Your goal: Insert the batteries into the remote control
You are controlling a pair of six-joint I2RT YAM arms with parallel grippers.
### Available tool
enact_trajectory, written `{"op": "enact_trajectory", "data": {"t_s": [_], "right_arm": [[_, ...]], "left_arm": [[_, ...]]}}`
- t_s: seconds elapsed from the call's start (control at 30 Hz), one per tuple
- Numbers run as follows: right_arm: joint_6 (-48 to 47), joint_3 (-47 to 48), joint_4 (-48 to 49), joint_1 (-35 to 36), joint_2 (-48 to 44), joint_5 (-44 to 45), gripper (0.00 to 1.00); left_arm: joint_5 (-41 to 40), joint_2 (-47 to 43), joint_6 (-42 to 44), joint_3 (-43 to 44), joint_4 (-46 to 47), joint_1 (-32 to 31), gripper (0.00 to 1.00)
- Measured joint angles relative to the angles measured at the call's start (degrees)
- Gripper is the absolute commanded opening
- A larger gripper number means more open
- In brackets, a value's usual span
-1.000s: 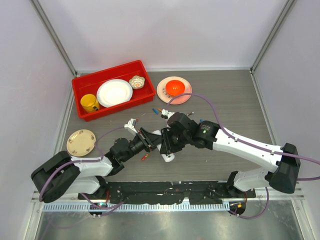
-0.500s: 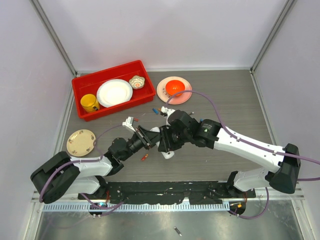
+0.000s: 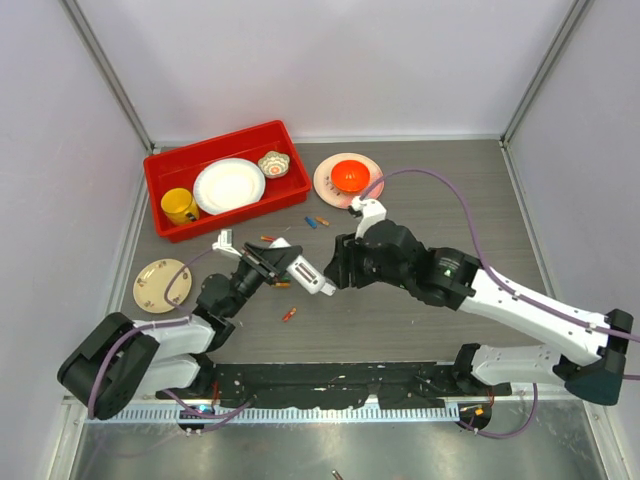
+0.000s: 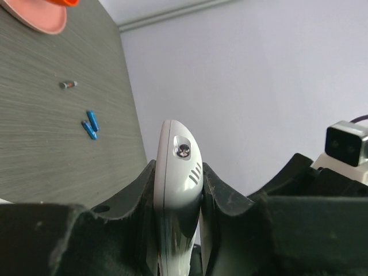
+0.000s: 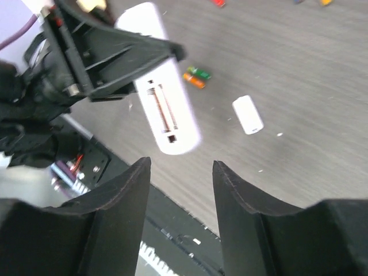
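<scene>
The left gripper (image 3: 285,265) is clamped tight on the remote control (image 3: 312,275), pinching the slim white bar by its front and back faces near one end, so the rest juts out toward the middle of the table (image 3: 450,200). From the right wrist view the remote's back is turned up, with the long recess in plain sight. The right gripper (image 5: 181,172) sits just beside the remote's free end with its jaws spread and nothing between them. The batteries (image 5: 196,76) lie loose on the wood: a green and an orange one side by side near the remote, a red one (image 3: 289,315) closer to the arm bases, and two blue ones (image 4: 90,125) farther back toward a pink plate (image 3: 325,185). A small white rounded piece (image 5: 248,114) rests flat on the table near the green and orange pair. At the back left is a red bin (image 3: 240,215) holding a yellow mug (image 3: 180,206) and a white plate (image 3: 229,186).
</scene>
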Motion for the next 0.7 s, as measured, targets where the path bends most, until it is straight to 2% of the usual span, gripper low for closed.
{"op": "enact_trajectory", "data": {"t_s": [0.17, 0.27, 0.47, 0.7], "right_arm": [[-0.2, -9.2, 7.7, -0.4, -7.1, 10.6, 0.72], [0.2, -13.9, 11.1, -2.7, -9.3, 10.9, 0.75], [4.9, -21.2, 22.3, -10.1, -10.1, -1.1, 0.84], [11.2, -25.7, 34.1, -10.6, -10.1, -13.9, 0.85]], "left_arm": [[-0.3, -4.7, -0.1, -3.2, 0.1, 3.8, 0.0], [0.4, -7.5, -0.6, -3.7, 0.2, 5.0, 0.0], [5.3, -7.3, -5.0, -3.7, 1.6, 6.2, 0.0], [15.5, 0.4, -12.3, -0.2, 3.6, 7.2, 0.0]]}}
